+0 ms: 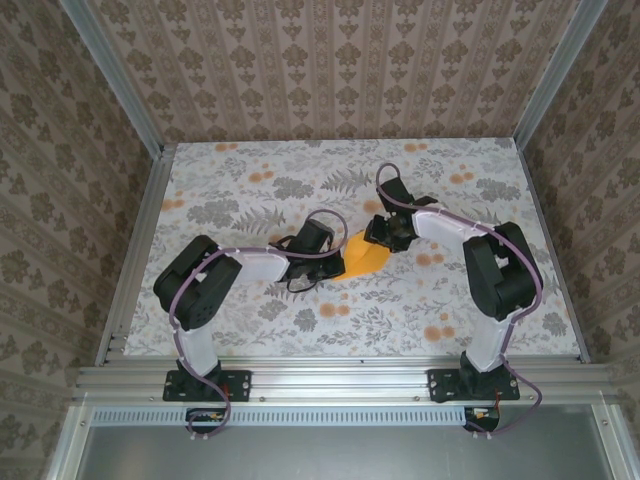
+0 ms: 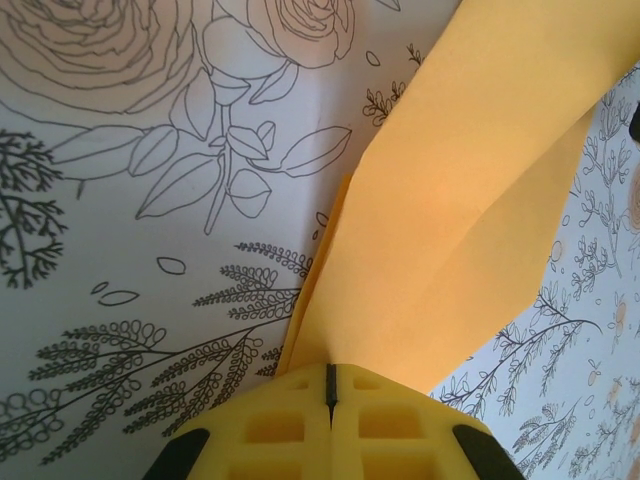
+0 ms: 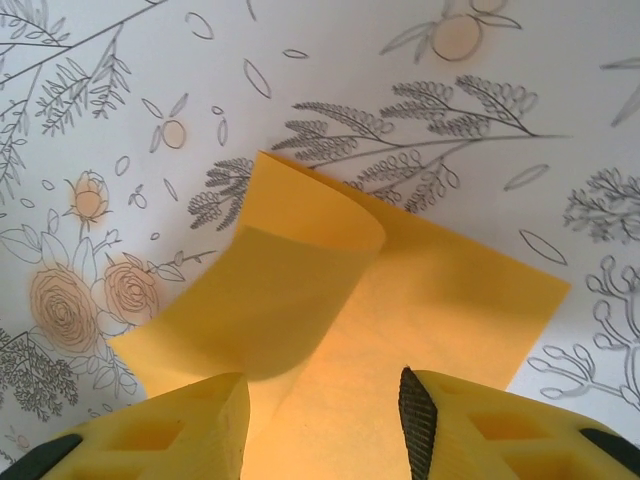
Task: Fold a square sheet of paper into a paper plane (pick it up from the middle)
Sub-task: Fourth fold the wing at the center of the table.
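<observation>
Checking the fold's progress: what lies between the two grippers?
The square sheet of paper, partly folded, spans from left gripper to right gripper; top view shows it.

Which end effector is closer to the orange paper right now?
Left. The left end effector is pinched shut on an edge of the orange paper; the right end effector hangs open over its other side.

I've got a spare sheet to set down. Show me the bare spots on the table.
Free: the far strip of the table along the back wall, and the near strip between the two arm bases. Crowded: the centre, where both jaws meet at the orange sheet.
</observation>
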Controlling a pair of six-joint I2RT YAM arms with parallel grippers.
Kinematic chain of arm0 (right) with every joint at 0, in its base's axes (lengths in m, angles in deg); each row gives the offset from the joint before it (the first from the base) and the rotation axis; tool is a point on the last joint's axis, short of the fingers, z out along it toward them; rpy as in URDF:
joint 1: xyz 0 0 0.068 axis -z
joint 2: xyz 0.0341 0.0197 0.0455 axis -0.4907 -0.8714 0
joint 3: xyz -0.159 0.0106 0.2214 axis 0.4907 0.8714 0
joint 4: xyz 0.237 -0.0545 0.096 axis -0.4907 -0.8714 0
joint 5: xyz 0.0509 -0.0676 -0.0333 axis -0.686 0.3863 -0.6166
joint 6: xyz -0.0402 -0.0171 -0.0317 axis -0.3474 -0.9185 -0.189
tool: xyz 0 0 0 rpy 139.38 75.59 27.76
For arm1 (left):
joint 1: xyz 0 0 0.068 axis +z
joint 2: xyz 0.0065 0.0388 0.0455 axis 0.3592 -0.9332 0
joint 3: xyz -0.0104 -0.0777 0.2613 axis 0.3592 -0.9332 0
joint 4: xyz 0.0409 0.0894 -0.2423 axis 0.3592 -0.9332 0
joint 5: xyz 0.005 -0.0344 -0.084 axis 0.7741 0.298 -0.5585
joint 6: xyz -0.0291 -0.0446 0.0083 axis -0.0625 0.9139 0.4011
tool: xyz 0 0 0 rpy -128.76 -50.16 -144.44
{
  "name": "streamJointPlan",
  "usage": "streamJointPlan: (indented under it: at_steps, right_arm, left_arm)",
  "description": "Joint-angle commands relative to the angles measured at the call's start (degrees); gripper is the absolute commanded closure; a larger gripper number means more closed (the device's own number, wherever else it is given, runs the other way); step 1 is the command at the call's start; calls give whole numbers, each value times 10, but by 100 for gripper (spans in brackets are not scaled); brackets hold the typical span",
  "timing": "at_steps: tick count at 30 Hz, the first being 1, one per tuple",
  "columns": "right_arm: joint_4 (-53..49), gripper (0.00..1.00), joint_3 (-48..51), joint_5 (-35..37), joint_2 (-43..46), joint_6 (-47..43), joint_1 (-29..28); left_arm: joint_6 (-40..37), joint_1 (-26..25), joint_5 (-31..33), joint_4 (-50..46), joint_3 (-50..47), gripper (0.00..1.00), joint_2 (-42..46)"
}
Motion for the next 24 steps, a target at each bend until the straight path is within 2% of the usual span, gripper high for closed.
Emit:
streamJointPlan:
  at_steps: [1, 4, 15, 24]
  right_arm:
    - [-17, 52, -26, -25, -31, -36, -3]
    - [-17, 52, -39, -48, -51, -50, -3]
    - [-73, 64, -53, 31, -90, -20, -3]
    - [-59, 70, -30, 41, -98, -5, -3]
  left_arm:
    - [-15, -9, 8, -74, -10, 100, -25]
    - [-14, -9, 8, -74, -9, 100, -24]
    - [-12, -10, 11, -77, -11, 100, -15]
    - [-10, -9, 8, -76, -12, 100, -2]
